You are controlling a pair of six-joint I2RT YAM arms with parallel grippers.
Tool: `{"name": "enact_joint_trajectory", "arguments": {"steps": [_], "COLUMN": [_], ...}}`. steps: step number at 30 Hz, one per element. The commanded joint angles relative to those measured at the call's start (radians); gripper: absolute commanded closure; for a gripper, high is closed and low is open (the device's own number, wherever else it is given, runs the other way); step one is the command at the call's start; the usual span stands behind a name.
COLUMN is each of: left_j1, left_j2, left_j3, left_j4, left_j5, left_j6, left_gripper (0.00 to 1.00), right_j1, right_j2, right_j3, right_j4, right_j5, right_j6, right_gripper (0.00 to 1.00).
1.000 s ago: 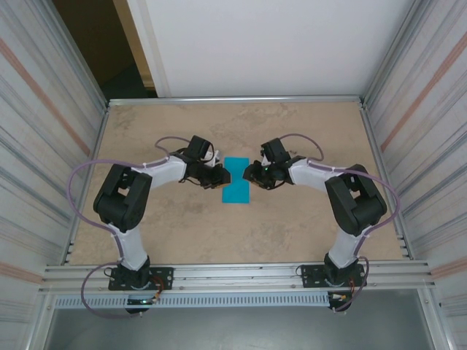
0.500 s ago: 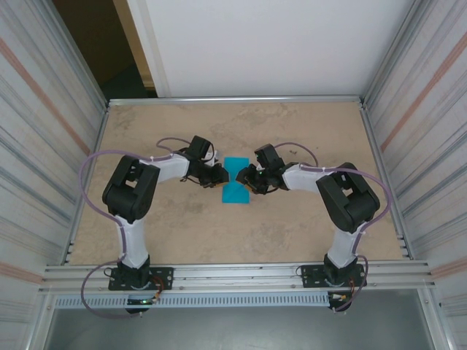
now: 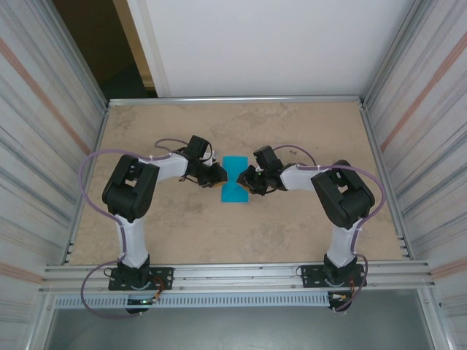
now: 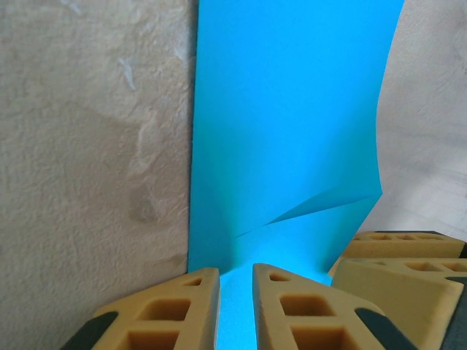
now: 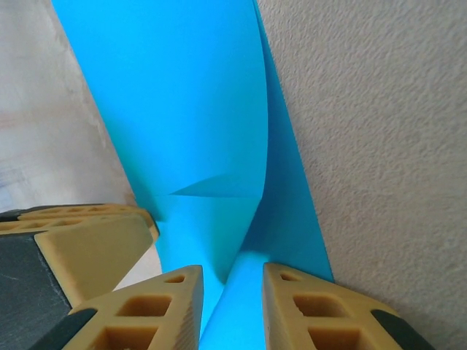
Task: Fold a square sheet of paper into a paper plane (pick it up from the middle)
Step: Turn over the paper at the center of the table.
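you folded the sheet in half: left gripper (image 4: 235, 292) and right gripper (image 5: 232, 299) each part open at a side edge of square sheet of paper (image 3: 236, 180) mid tabletop (image 3: 292, 226); other plane folds all left.

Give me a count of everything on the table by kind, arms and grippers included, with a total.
Robot arms: 2
Grippers: 2, the left gripper and the right gripper
Blue paper: 1, the square sheet of paper, between part-open fingers at both side edges
Total: 5

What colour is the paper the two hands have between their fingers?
Plain teal-blue paper, clearest in the left wrist view.
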Motion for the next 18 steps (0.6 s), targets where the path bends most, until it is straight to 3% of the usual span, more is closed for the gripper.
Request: {"name": "enact_joint_trajectory", "arguments": {"steps": [1, 18], "left_j1": [0.009, 0.009], "left_j2": [0.028, 0.015], "left_j3": [-0.017, -0.017], "left_j4": [-0.037, -0.044], "left_j5": [-0.019, -0.018], "left_j6": [-0.002, -0.004], "left_gripper": [0.80, 0.80], "right_j1": [0.004, 0.005], "right_j2": [0.025, 0.052], "right_j3": [0.011, -0.019], "right_j4": [0.017, 0.172], "right_j5": [-0.008, -0.040], "right_j6": [0.020, 0.029], "right_gripper": [0.76, 0.86]}}
